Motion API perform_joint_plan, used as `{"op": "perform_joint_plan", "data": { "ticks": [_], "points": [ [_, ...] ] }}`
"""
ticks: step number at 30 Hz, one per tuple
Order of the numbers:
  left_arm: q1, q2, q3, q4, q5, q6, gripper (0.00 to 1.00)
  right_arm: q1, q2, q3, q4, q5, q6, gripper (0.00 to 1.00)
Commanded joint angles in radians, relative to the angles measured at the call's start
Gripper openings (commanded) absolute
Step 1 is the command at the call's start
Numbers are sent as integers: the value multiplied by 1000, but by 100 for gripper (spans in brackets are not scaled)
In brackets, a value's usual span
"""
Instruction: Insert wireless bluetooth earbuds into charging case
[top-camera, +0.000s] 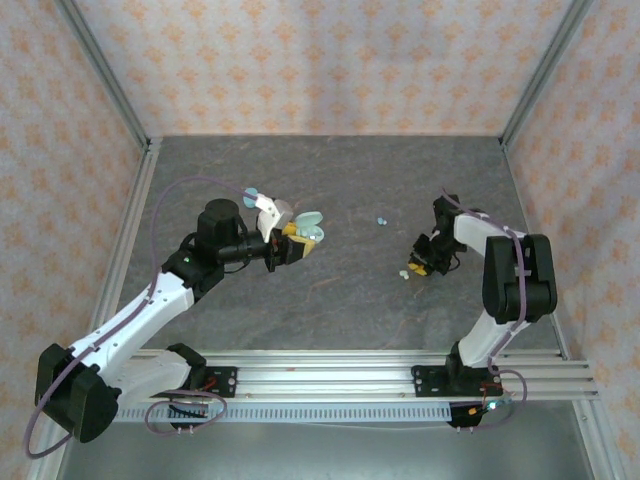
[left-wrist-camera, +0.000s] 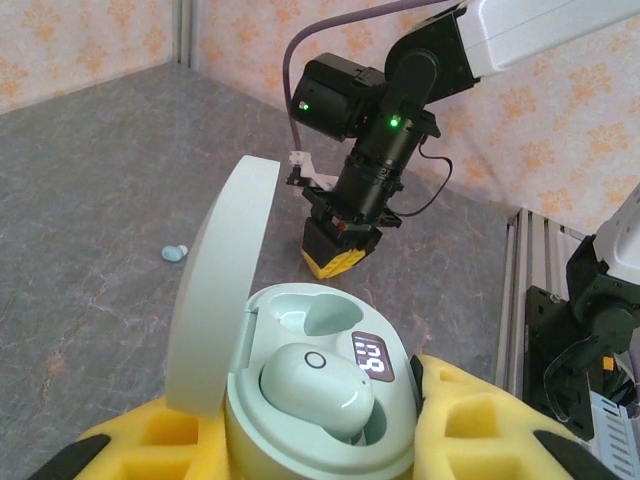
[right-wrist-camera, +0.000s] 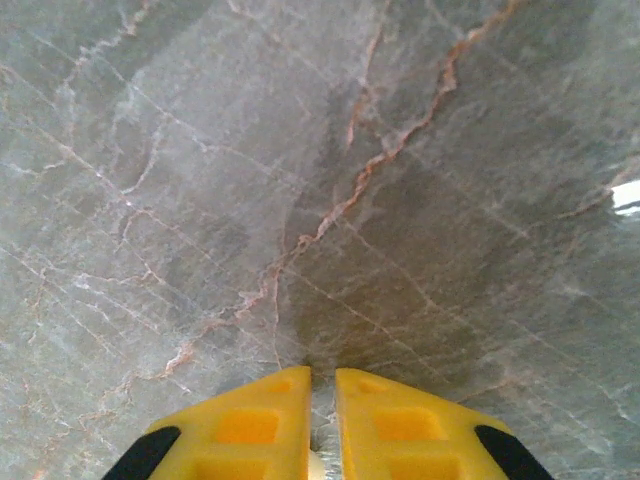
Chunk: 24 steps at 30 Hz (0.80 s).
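Note:
My left gripper (left-wrist-camera: 320, 445) is shut on a mint-green charging case (left-wrist-camera: 300, 400) and holds it above the table with its lid (left-wrist-camera: 215, 290) swung open. One mint-green earbud (left-wrist-camera: 315, 385) sits in the near pocket; the far pocket (left-wrist-camera: 305, 315) is empty. My right gripper (right-wrist-camera: 322, 385) points down at the table, its yellow pads a narrow gap apart. A whitish sliver of an earbud (right-wrist-camera: 318, 466) shows between them. From above, a whitish nub (top-camera: 405, 273) lies at that gripper's tips (top-camera: 418, 267). One pale blue earbud lies loose mid-table.
A pale blue object (top-camera: 252, 191) lies behind the left arm. One blue earbud (left-wrist-camera: 175, 252) is on the table left of the open lid. Metal frame posts (top-camera: 125, 120) and patterned walls enclose the grey stone tabletop (top-camera: 350, 300).

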Motion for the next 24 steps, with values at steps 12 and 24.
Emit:
{"op": "perform_joint_plan", "data": {
  "ticks": [12,24],
  "points": [
    [-9,-76,-43,-37,-23,47,9,3,-135,-196,39,-43,18,15],
    [-9,-67,-47,-39,-25,70,8,46,-208,-180,37,-98,60,15]
  ]
}}
